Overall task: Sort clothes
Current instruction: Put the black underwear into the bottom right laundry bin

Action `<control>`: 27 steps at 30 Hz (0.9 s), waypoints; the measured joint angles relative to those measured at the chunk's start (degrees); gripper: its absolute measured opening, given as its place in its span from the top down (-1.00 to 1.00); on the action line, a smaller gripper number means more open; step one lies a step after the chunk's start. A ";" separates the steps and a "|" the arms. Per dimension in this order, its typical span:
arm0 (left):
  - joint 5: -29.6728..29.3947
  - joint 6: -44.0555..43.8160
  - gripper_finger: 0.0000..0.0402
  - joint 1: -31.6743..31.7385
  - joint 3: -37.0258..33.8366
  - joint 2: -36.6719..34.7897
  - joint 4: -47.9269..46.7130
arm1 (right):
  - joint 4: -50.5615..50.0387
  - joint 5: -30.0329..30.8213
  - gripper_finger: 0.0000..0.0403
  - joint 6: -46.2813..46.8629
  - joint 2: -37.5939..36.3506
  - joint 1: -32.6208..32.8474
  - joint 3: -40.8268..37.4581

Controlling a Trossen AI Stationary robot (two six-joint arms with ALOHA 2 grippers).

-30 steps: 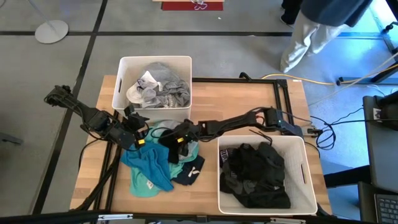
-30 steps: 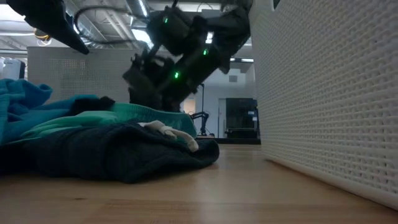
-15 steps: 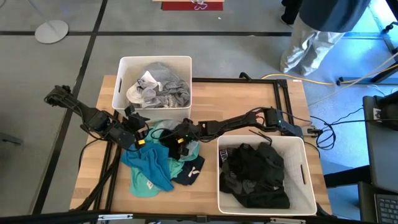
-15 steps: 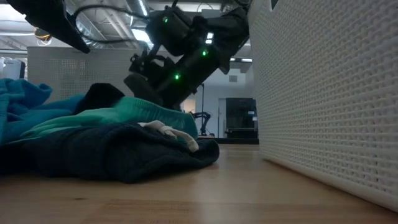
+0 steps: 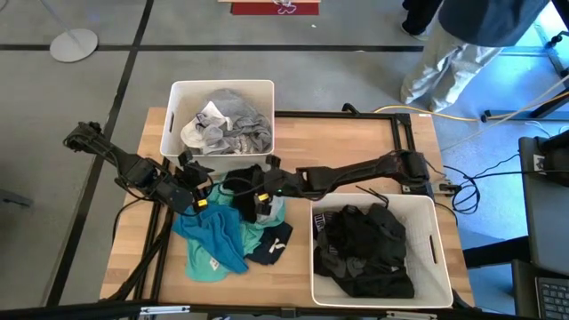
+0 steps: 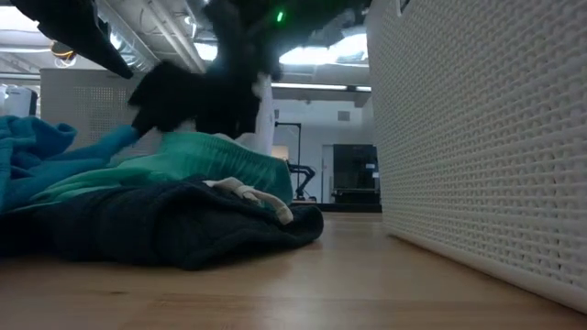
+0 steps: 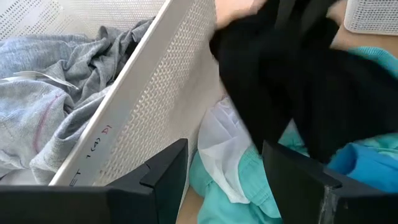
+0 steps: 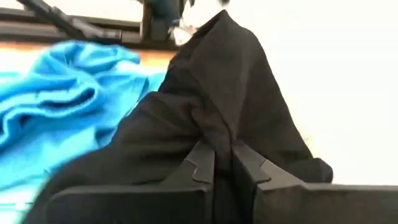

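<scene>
Above teal pile (image 5: pixel 213 240), right gripper (image 8: pixel 222 163) pinching black garment (image 8: pixel 211 99)

Lifted garment (image 5: pixel 244 191): black
Pile on table (image 5: pixel 213 240): teal, mint green, dark navy
Bins (image 5: pixel 222 89): white
Table (image 5: pixel 356 142): light wood

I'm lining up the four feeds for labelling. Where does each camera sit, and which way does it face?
High: overhead, straight down; both arms, table, bins.
Low: table height, level across; teal garment, bin wall.
Left wrist: past open left hand to grey-clothes bin.
Right wrist: right hand shut on black garment.
Shared: that black garment in all four.
</scene>
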 joint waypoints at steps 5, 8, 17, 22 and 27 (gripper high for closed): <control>-0.02 0.00 0.02 0.00 0.00 0.00 0.01 | -2.43 5.20 0.81 -1.95 -5.80 1.91 0.00; -0.02 0.00 0.02 0.02 0.00 0.00 0.00 | -4.74 6.39 0.79 -2.50 -9.75 3.15 0.02; 0.00 0.00 0.02 0.02 0.00 0.00 0.03 | -12.54 11.04 0.82 -2.38 -21.67 8.74 0.04; 0.00 0.00 0.02 0.00 0.00 -0.02 0.05 | -17.74 14.64 0.81 1.34 -28.12 12.41 0.08; 0.00 0.07 0.02 0.02 0.00 0.00 0.03 | -25.48 16.37 0.81 8.45 -34.11 16.68 0.09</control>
